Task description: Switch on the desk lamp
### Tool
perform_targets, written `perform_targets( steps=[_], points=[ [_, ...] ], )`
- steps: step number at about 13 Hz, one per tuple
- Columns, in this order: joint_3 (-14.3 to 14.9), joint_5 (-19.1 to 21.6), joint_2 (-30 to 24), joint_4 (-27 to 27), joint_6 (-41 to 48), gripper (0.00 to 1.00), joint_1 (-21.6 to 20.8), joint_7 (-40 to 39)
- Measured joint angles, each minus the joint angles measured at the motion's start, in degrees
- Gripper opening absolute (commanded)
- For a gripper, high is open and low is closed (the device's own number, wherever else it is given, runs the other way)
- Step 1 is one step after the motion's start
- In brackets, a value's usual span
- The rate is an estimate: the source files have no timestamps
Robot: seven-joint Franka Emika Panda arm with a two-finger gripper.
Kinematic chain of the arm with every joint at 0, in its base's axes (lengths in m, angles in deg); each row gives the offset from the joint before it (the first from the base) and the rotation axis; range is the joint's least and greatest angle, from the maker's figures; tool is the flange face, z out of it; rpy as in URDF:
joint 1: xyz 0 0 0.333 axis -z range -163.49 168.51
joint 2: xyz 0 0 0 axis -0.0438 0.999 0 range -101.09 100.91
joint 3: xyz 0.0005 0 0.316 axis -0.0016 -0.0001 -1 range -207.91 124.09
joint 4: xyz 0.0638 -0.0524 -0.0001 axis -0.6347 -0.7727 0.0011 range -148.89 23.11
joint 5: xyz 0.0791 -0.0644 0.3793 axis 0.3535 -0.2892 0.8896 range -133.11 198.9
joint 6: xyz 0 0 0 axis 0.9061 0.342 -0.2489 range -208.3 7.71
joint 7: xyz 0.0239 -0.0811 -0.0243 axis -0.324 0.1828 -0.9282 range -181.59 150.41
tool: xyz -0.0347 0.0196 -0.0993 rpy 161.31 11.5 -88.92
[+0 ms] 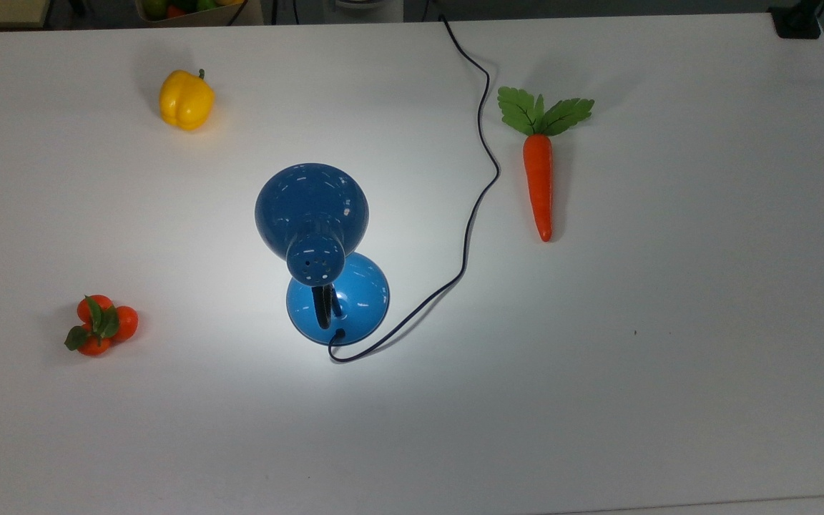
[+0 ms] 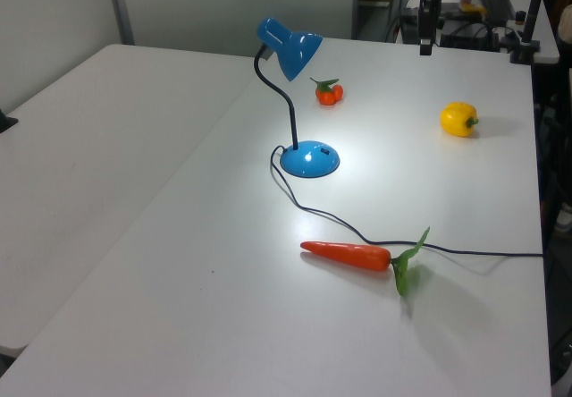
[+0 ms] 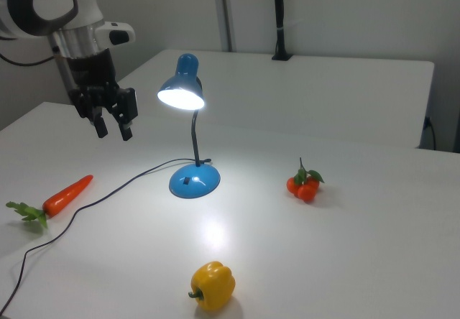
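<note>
- The gripper (image 3: 113,127) is hanging in the upper left of the right view, raised above the white tabletop (image 3: 345,261), its two dark fingers (image 3: 126,131) pointing down with a narrow gap between them and gripping nothing.
- In the left view the gripper (image 2: 426,48) is showing at the top edge, right of centre, well apart from the lamp.
- The glossy blue desk lamp (image 3: 188,125) is standing upright just left of the right view's centre; its dome shade (image 3: 181,93) is glowing white underneath and casting a bright pool on the tabletop.
- In the top view the dome shade (image 1: 310,207) is overlapping the round blue base (image 1: 355,300) near the frame's centre, and the thin black cord (image 1: 475,214) is winding from the base to the upper edge.
- An orange toy carrot with green leaves (image 1: 539,172) is lying right of the cord in the top view.
- A yellow toy bell pepper (image 1: 185,99) is sitting in the top view's upper left.
- A cluster of small orange-red fruits with green leaves (image 1: 99,324) is resting at the top view's lower left.
</note>
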Motion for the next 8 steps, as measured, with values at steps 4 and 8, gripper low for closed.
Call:
perform_targets(
  steps=[4,8],
  points=[
    [0.2,-0.1,0.3,0.9,0.0,1.0,0.2,0.0],
    [0.2,-0.2,0.9,2.7,0.0,1.0,0.5,0.1]
  ],
)
